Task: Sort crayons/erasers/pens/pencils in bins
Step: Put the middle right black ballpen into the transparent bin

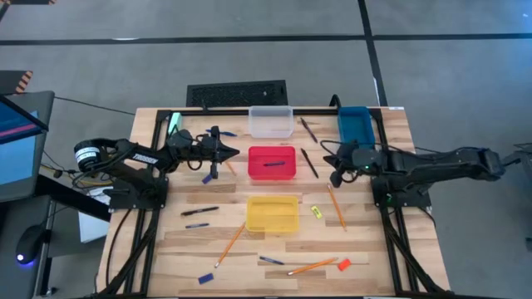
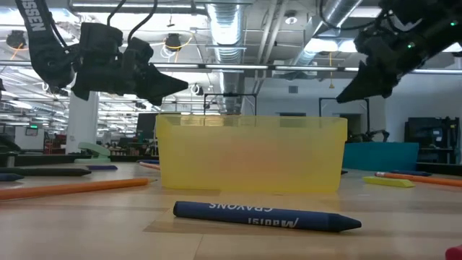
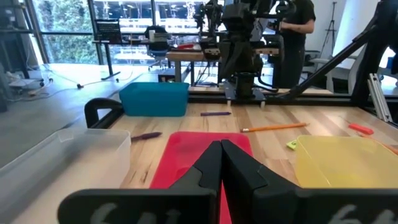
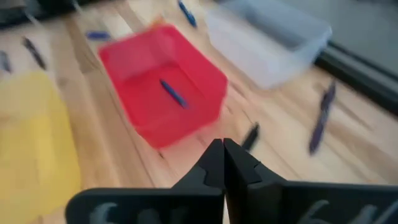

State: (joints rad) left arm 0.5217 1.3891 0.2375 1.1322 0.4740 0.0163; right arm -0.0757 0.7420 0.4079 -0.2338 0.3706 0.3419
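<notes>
In the high view the red bin (image 1: 253, 172) sits mid-table with one dark blue crayon (image 1: 274, 164) lying in it. The clear bin (image 1: 271, 122) and the blue bin (image 1: 355, 124) stand toward the far edge, and the yellow bin (image 1: 273, 214) is nearer. Pencils (image 1: 336, 206), pens (image 1: 309, 162), a blue crayon (image 1: 205, 278), an orange-red eraser (image 1: 343, 264) and a yellow-green eraser (image 1: 317, 211) lie loose on the table. My left gripper (image 1: 233, 153) hovers shut just left of the red bin. My right gripper (image 1: 335, 176) hovers shut to its right, tilted down.
A pale green block (image 1: 174, 123) lies near the far left corner. A black frame (image 1: 241, 110) runs along the table's far edge and sides. In the low view a blue crayon (image 2: 267, 215) lies in front of the yellow bin (image 2: 249, 155). A person stands beyond the table in the left wrist view.
</notes>
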